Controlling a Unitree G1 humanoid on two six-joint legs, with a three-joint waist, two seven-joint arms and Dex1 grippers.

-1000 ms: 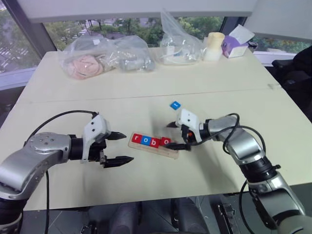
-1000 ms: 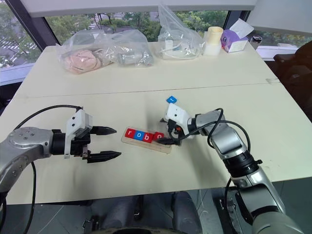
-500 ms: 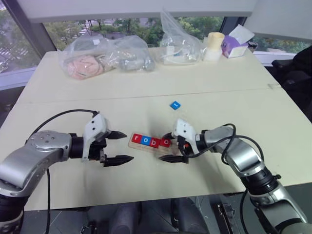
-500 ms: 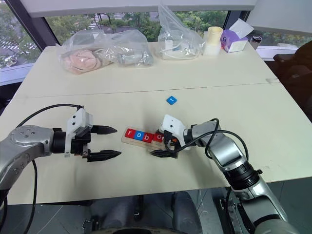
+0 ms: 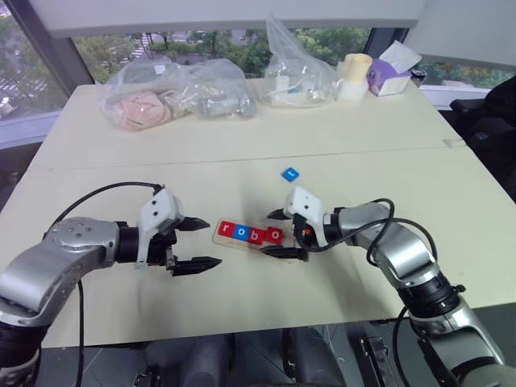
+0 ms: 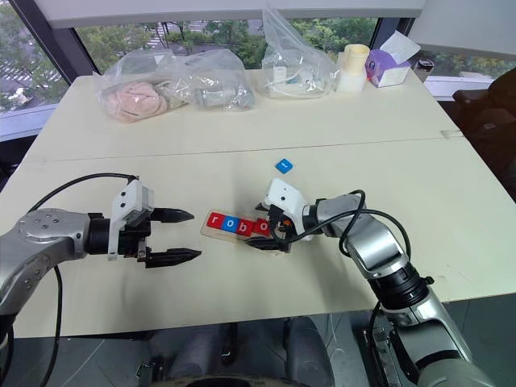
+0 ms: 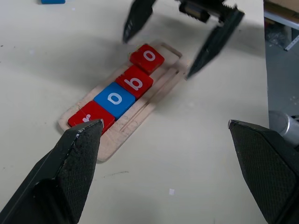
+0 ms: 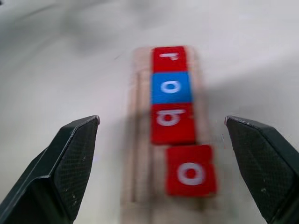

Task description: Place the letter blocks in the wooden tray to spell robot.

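Wooden tray (image 5: 242,239) mid-bench (image 5: 242,153), holding letter blocks (image 5: 251,234) r-o-b-o. Fifth blue block (image 5: 289,173) loose at 1 o'clock of tray. Left end effector (image 5: 196,243) and right end effector (image 5: 278,234) both spread wide, empty, flanking tray.

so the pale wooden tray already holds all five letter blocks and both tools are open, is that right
Not quite. The pale wooden tray holds four letter blocks, spelling r, o, b, o. The fifth, a small blue square letter block, lies on the cream table beyond the tray, as the left eye view shows. The rest stands: the left tool and the right tool are both open.
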